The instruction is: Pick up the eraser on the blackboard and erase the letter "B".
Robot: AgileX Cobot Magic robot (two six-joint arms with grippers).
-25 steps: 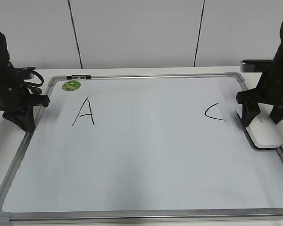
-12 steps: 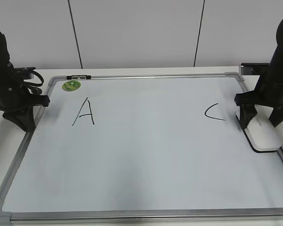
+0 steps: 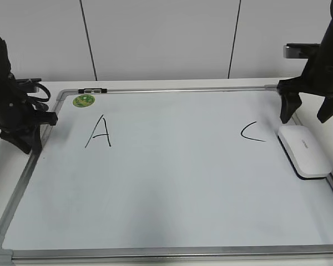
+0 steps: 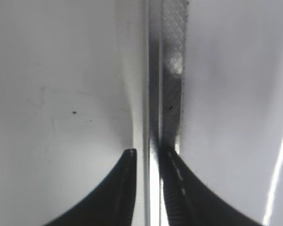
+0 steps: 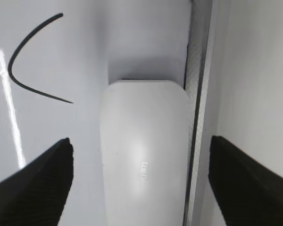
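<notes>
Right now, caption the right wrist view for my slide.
Open right claw above the white eraser beside the blackboard frame, near the letter C.

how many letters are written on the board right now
2. The letter "A" is on the left part of the blackboard, below the green sticker. The letter "C" is on the right, just left of the eraser. No "B" shows.

We found the eraser [image 5: 144, 155] cut off by the lower edge of the right wrist view, its small grey lettering too small to read. The blackboard [image 3: 172, 252] ran past the right edge of the exterior view. The left gripper [image 4: 148, 162] showed only its fingertips, with the blackboard's frame [image 4: 172, 70] blurred between them. We could find no letter "B" in any view.
</notes>
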